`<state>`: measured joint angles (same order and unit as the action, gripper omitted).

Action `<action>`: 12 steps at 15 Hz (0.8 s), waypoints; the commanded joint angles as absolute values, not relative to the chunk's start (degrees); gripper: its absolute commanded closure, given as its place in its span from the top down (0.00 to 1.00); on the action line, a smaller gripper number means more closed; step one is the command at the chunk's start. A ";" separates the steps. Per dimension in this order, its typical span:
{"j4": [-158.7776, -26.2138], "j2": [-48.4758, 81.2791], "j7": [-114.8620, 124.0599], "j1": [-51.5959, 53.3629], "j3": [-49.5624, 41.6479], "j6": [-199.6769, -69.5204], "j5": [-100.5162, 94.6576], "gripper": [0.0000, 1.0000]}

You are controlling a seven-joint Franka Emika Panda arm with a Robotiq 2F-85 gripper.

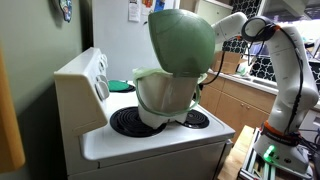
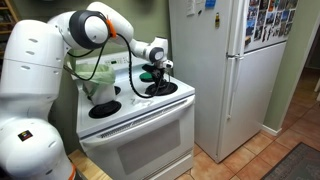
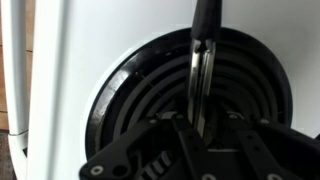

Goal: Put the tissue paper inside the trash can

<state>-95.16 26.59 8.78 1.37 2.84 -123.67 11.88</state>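
The trash can (image 1: 165, 98) stands on the white stove between the burners, with a cream body, a pale green rim and its sage-green domed lid (image 1: 181, 42) tipped up and open. It also shows in an exterior view (image 2: 100, 77), partly behind the arm. My gripper (image 2: 155, 76) hangs just above the stove's front coil burner (image 2: 160, 89), beside the can. In the wrist view the gripper (image 3: 196, 115) has its fingers (image 3: 196, 115) closed on a thin, dark, handle-like object, over the black coil (image 3: 140, 95). A crumpled white tissue lies on the stove top.
The white stove top (image 1: 150, 140) has a raised back panel (image 1: 85, 80) with knobs. Another coil burner (image 2: 104, 108) lies toward the front. A white fridge (image 2: 225, 70) stands close beside the stove. Wooden cabinets (image 1: 240, 100) lie beyond.
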 commanded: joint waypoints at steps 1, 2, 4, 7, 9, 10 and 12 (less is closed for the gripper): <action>-96.47 25.14 7.80 0.90 2.88 -122.31 12.84 0.24; -96.65 24.99 7.74 0.80 2.90 -122.45 13.02 0.26; -96.63 24.99 7.74 0.77 2.87 -122.26 12.95 0.34; -96.53 25.09 7.65 0.79 2.88 -122.02 12.83 0.48; -96.64 24.98 7.64 0.75 2.86 -122.08 12.89 0.44; -96.66 24.96 7.60 0.75 2.88 -122.02 12.89 0.43; -96.61 25.01 7.42 0.78 2.92 -121.82 12.79 0.44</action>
<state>-95.17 26.43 8.65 1.23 2.84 -123.32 11.89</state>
